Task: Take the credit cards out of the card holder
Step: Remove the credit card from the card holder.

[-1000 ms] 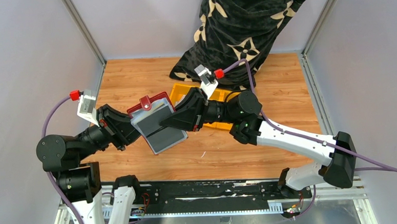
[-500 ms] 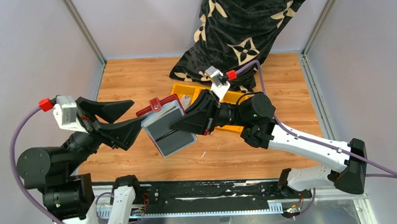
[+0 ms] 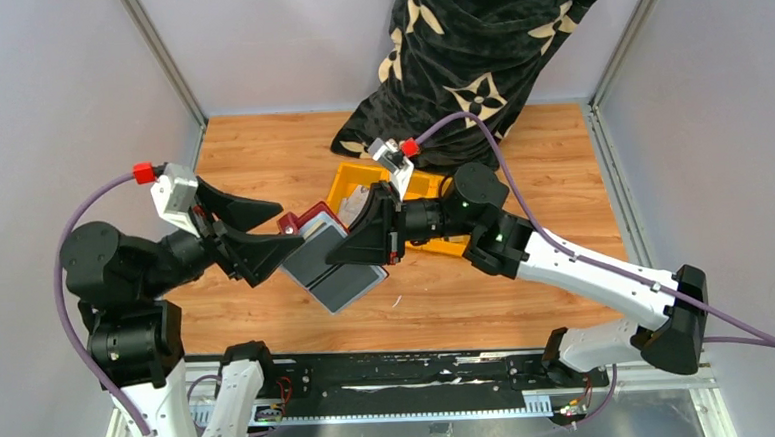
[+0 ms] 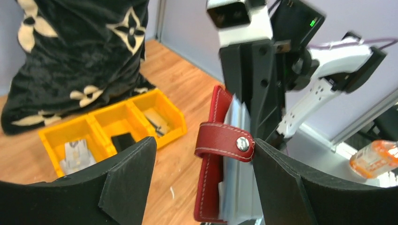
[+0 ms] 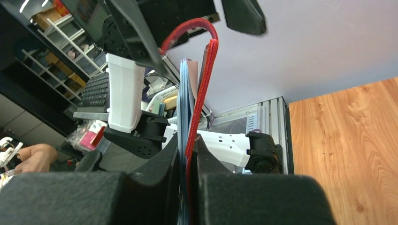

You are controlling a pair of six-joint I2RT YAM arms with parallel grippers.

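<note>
The dark red card holder [image 3: 306, 223] hangs above the table, tilted, with its grey inside [image 3: 338, 266] facing up. My right gripper [image 3: 365, 245] is shut on its right edge; in the right wrist view the pads [image 5: 164, 164] pinch the red cover [image 5: 202, 89] and the blue-grey plastic sleeves [image 5: 183, 103] edge-on. My left gripper [image 3: 292, 224] is open at the holder's left end. In the left wrist view the left gripper [image 4: 202, 146] straddles the red snap tab [image 4: 224, 141], which lies close against the right finger [image 4: 281, 183]. Grey sleeve edges [image 4: 237, 187] show beside the cover [image 4: 211, 192].
A yellow three-compartment bin [image 3: 346, 184] stands just behind the holder, holding a black object [image 4: 123, 140] and small items. A black cloth with cream flower marks [image 3: 475, 54] is heaped at the back. Grey walls close both sides.
My left gripper let go of the card holder, opened wide, drew back, then returned around its tab end. The right gripper kept its grip and shifted the holder slightly.
</note>
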